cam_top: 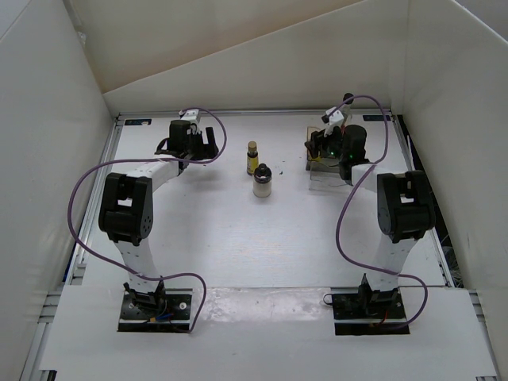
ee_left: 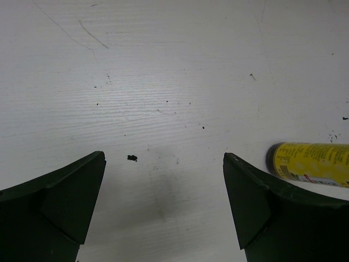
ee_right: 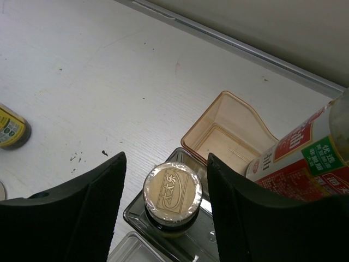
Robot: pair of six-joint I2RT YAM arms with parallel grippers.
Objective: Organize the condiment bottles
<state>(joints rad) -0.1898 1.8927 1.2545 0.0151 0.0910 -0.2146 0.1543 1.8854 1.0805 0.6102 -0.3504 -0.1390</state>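
Fingers (ee_right: 82, 218) of right gripper (ee_right: 165, 158) spread astride small bottle (ee_right: 172, 192) in tray (ee_right: 229, 139); left gripper (ee_left: 163, 155) likewise spread; rise straight, without tipping it.

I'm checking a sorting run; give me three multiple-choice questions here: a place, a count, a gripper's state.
1. Where is the foil-topped bottle? A in the tray, between the right gripper's fingers; B standing alone outside it; C lying on its side.
2. How many bottles stand on the open table between the arms? A one; B two; C four.
3. The left gripper is: A open, empty; B shut on a bottle; C shut on the tray.
Answers: 1 A, the right wrist view shows it there. 2 B, the yellow bottle and squat whitish bottle. 3 A, its fingers stand apart over bare table.
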